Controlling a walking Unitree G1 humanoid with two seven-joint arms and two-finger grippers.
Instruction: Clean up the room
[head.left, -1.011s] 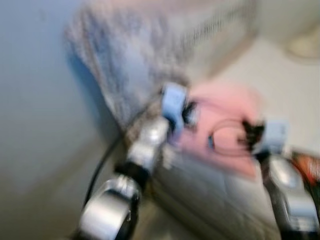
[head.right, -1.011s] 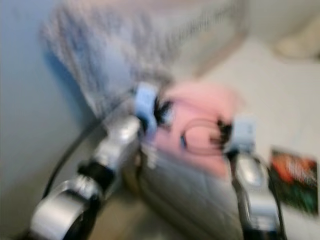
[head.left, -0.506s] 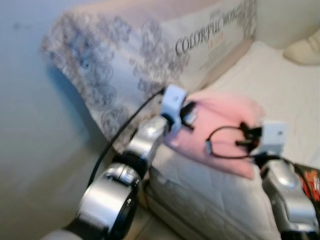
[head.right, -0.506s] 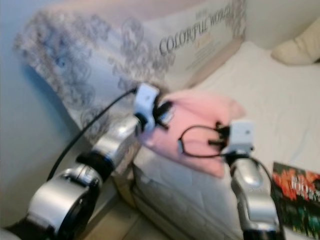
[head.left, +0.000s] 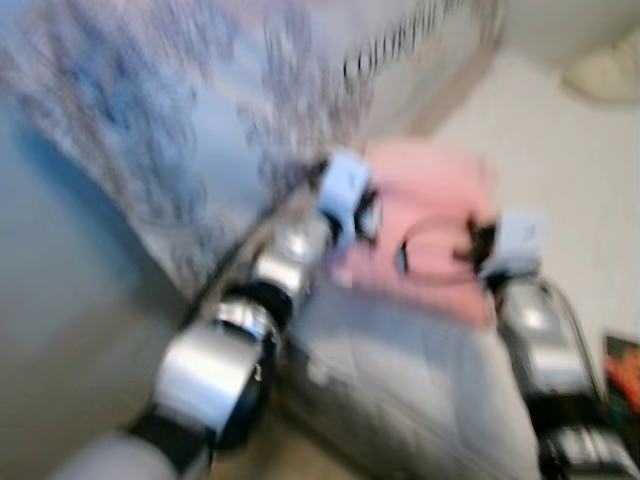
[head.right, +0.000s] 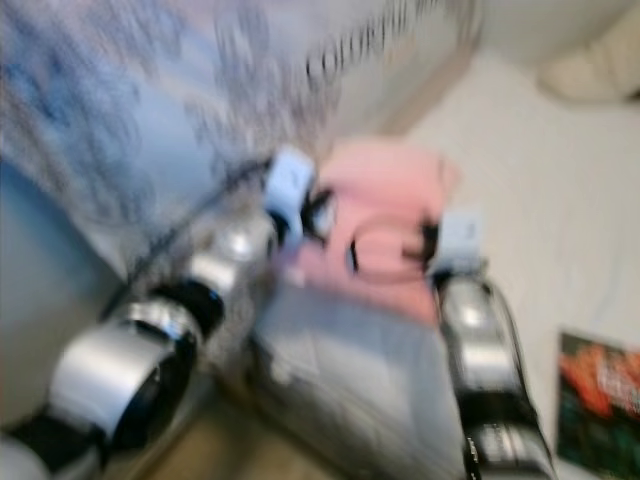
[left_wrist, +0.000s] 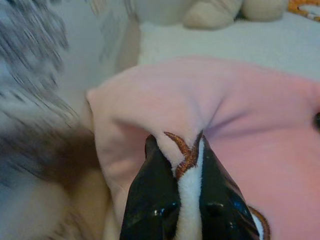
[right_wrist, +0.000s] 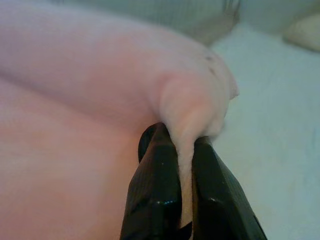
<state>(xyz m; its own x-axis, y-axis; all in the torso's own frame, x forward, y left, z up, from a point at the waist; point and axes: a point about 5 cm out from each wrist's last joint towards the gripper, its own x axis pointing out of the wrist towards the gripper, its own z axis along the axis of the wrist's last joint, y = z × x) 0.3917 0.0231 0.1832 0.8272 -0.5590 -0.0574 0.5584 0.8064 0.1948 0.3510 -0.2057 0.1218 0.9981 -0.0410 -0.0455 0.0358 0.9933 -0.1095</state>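
A small pink pillow lies on the corner of a white mattress, blurred in the eye views. My left gripper is shut on a fold of the pink pillow that has a brown stitched edge. My right gripper is shut on another pinched fold of the pink pillow. Both silver arms reach forward, the left gripper at the pillow's left side and the right gripper at its right side.
A large patterned pillow with printed lettering leans behind the pink pillow. A cream plush toy lies on the far part of the bed. A dark red and green book lies on the mattress at the right. A grey wall stands at the left.
The whole picture has shifted and blurred, so the camera is moving. Both grippers still hold the pink pillow at the same two sides.
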